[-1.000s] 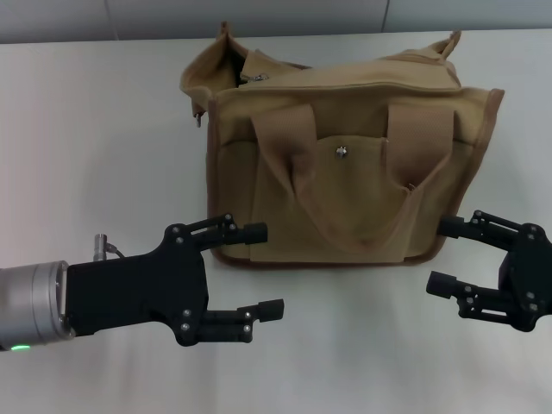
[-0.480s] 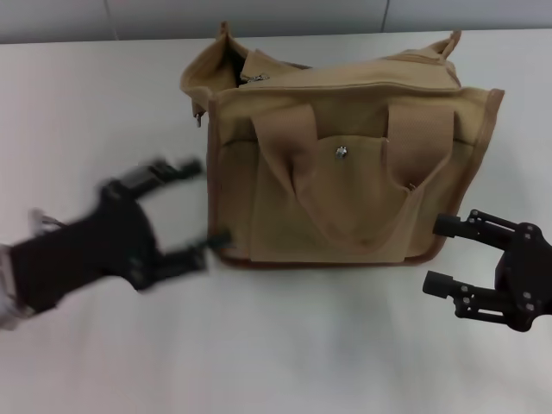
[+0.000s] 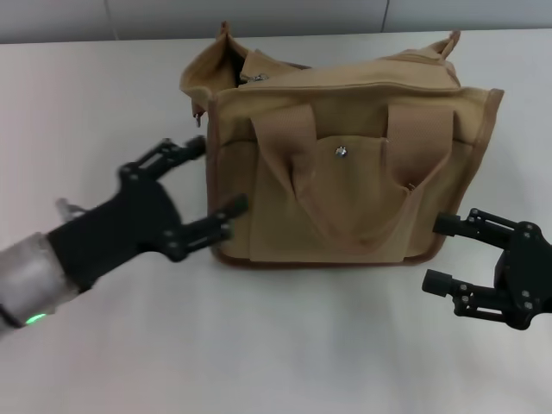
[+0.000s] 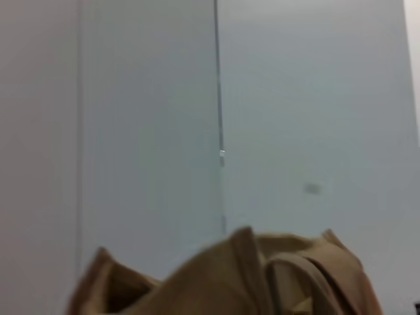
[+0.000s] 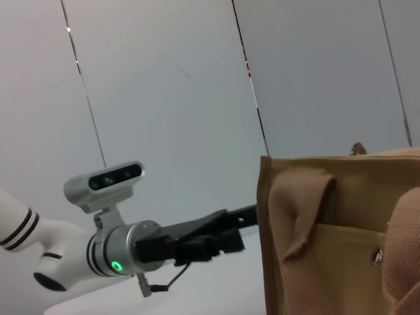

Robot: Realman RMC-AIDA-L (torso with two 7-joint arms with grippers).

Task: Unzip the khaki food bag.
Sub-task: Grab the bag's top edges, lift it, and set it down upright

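The khaki food bag [image 3: 345,164] stands upright at the middle of the white table, front pocket and snap facing me, handles hanging down the front. Its top zipper runs along the upper edge with the metal pull [image 3: 252,78] at the bag's left end. My left gripper [image 3: 214,178] is open, its fingers at the bag's left side, one near the lower left corner. My right gripper [image 3: 443,253] is open and empty, low beside the bag's lower right corner. The bag also shows in the left wrist view [image 4: 249,275] and the right wrist view [image 5: 341,236].
The white table [image 3: 103,86] stretches around the bag, with a grey wall behind. The left arm [image 5: 131,249] shows across the right wrist view beside the bag.
My left gripper swung left and up, then came back right toward the bag's left side, now higher and tilted. The right gripper has barely moved.
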